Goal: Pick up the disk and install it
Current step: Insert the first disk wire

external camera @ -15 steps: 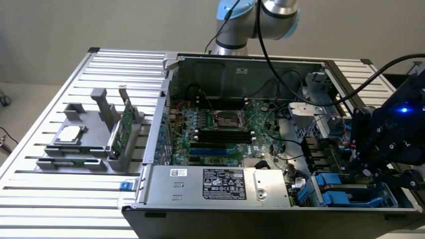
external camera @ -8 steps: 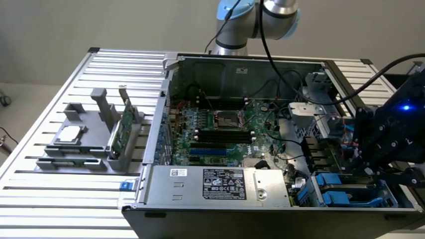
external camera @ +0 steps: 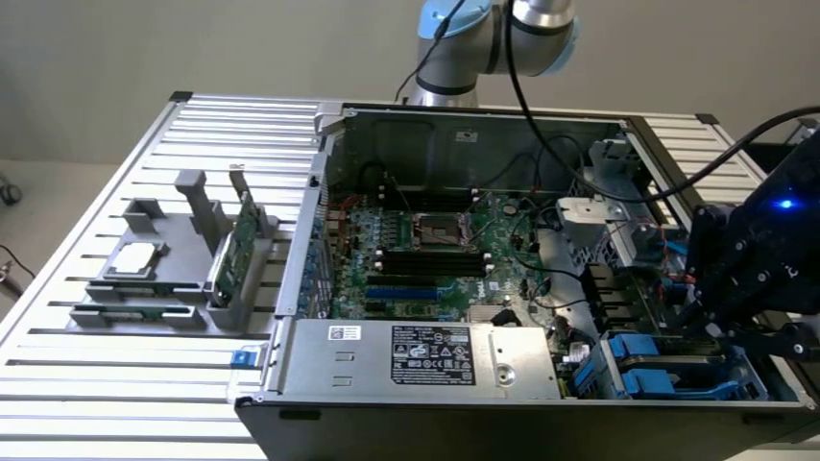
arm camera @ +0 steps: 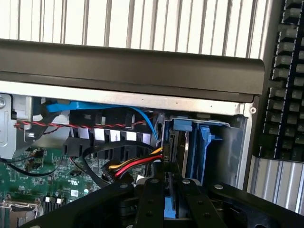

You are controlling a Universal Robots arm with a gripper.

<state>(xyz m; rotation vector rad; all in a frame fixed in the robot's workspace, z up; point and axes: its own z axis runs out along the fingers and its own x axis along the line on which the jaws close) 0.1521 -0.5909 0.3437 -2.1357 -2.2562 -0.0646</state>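
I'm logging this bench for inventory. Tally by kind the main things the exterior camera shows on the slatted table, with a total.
Black open computer case: 1
Green motherboard: 1
Silver labelled power supply box: 1
Grey plastic parts holder: 1
Small square silver chip: 1
Upright thin green circuit card: 1
Total: 6

The arm (external camera: 494, 38) rises at twelve o'clock in the exterior view, and its black wrist hangs near four o'clock with the gripper (external camera: 720, 325) pointing down. In the wrist view the two black fingers (arm camera: 151, 199) stand close together, clamped on the disk (arm camera: 171, 209) at its blue edge.
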